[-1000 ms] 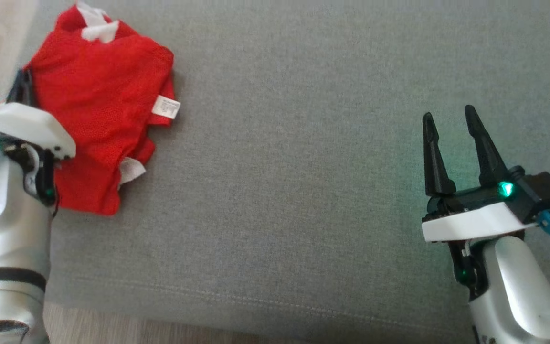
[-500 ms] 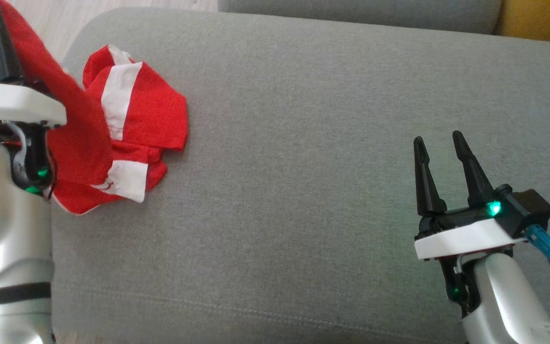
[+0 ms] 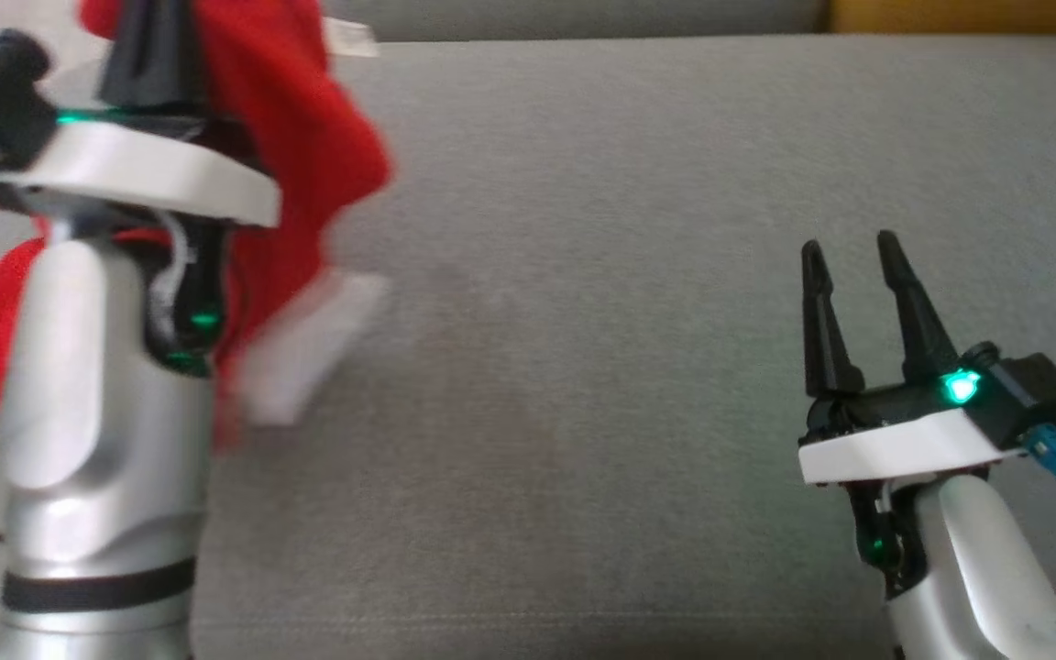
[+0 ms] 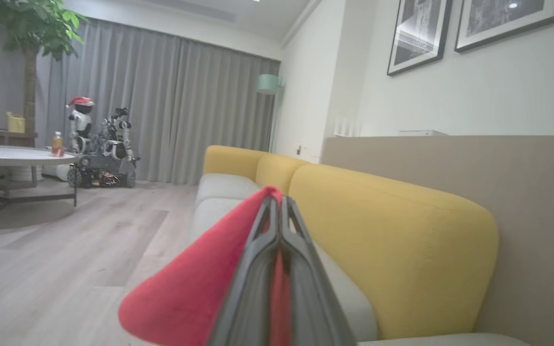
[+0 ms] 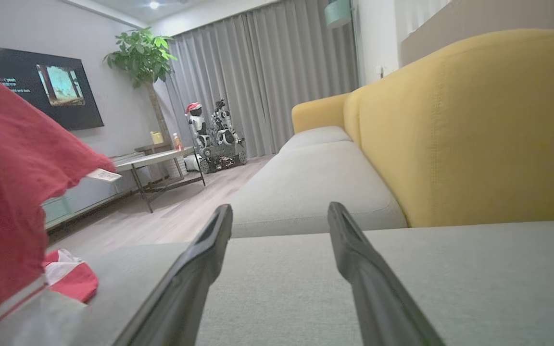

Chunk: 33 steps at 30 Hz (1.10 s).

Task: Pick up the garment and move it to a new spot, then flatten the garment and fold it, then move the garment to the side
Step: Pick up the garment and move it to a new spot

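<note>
The garment (image 3: 308,156) is red with white bands and a white tag. It hangs blurred from my left gripper (image 3: 157,46), which is raised at the upper left over the grey cushion (image 3: 638,275). In the left wrist view my left gripper (image 4: 277,202) is shut on the garment (image 4: 195,288), with red cloth pinched between the fingers and draping to the left. My right gripper (image 3: 849,252) stands open at the lower right with nothing between its fingers. Seen from the right wrist, the right gripper (image 5: 279,211) is open and the garment (image 5: 12,192) hangs at the left, its lower end (image 5: 72,278) on the cushion.
The sofa's yellow backrest (image 5: 450,129) rises behind the grey cushion. Wood floor (image 4: 89,250) lies beyond the cushion's left end. A round table (image 4: 12,156), another robot (image 4: 99,144) and a potted tree (image 5: 142,53) stand further off.
My left gripper has risen and moved right, lifting the garment from a folded heap on the cushion into a hanging drape. The head camera has shifted. The right gripper stays open.
</note>
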Motion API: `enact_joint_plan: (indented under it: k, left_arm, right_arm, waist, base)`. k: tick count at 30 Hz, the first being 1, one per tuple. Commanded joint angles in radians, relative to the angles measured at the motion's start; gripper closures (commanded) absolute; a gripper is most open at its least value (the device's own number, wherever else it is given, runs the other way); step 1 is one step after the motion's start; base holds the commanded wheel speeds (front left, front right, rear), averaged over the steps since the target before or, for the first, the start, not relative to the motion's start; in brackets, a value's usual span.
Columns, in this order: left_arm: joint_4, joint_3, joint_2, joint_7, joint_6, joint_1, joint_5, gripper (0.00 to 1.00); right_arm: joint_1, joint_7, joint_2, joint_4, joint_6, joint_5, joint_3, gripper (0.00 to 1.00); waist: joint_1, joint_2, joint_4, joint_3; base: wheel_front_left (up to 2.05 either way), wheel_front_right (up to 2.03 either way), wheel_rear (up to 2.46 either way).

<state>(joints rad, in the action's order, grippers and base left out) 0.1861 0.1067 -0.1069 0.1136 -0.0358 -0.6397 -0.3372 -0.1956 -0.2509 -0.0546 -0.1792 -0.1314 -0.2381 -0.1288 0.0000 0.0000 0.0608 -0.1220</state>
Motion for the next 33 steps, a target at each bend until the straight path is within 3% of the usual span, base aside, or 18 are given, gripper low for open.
enact_joint_plan:
  k: [1,15,20,21,22,23,27,33]
  left_arm:
    - [-0.048,-0.004,-0.013,-0.014,0.003,-0.06,0.009,1.0]
    - [0.072,0.218,0.054,0.02,0.038,-0.226,0.032,1.0]
    - [0.167,0.385,0.056,0.084,0.079,-0.286,-0.087,1.0]
    - [0.2,0.428,0.056,0.077,0.086,-0.288,-0.118,0.77]
    - [0.234,0.473,0.056,0.065,0.089,-0.289,-0.142,0.05]
    - [0.274,0.54,0.056,0.078,0.098,-0.295,-0.183,0.0]
    - [0.324,0.617,0.056,0.111,0.116,-0.292,-0.25,0.0]
    - [0.372,0.55,0.045,0.145,0.154,-0.265,-0.282,0.0]
  right_arm:
    - [-0.049,-0.011,0.004,0.048,0.001,-0.008,-0.015,0.0]
    - [-0.125,-0.011,0.004,0.136,0.001,-0.078,0.027,0.0]
    - [-0.131,-0.011,0.004,0.138,0.001,-0.108,0.029,0.0]
    - [-0.131,-0.011,0.004,0.136,0.001,-0.111,0.026,0.0]
    - [-0.13,-0.011,0.004,0.134,0.001,-0.113,0.023,0.0]
    - [-0.126,-0.011,0.004,0.135,0.001,-0.114,0.018,0.0]
    - [-0.115,-0.011,0.004,0.137,0.001,-0.107,0.032,0.0]
    - [-0.095,-0.011,0.004,0.128,0.001,-0.055,0.038,0.0]
  waist:
    - [0.0,0.0,-0.065,-0.03]
    - [0.0,0.0,-0.335,-0.15]
    - [0.0,0.0,-0.416,-0.166]
    - [0.0,0.0,-0.426,-0.166]
    - [0.0,0.0,-0.433,-0.165]
    - [0.0,0.0,-0.441,-0.164]
    - [0.0,0.0,-0.417,-0.154]
    - [0.0,0.0,-0.313,-0.109]
  base:
    - [0.0,0.0,0.0]
    - [0.0,0.0,0.0]
    - [0.0,0.0,0.0]
    - [0.0,0.0,0.0]
    - [0.0,0.0,0.0]
    - [0.0,0.0,0.0]
    - [0.0,0.0,0.0]
    - [0.0,0.0,0.0]
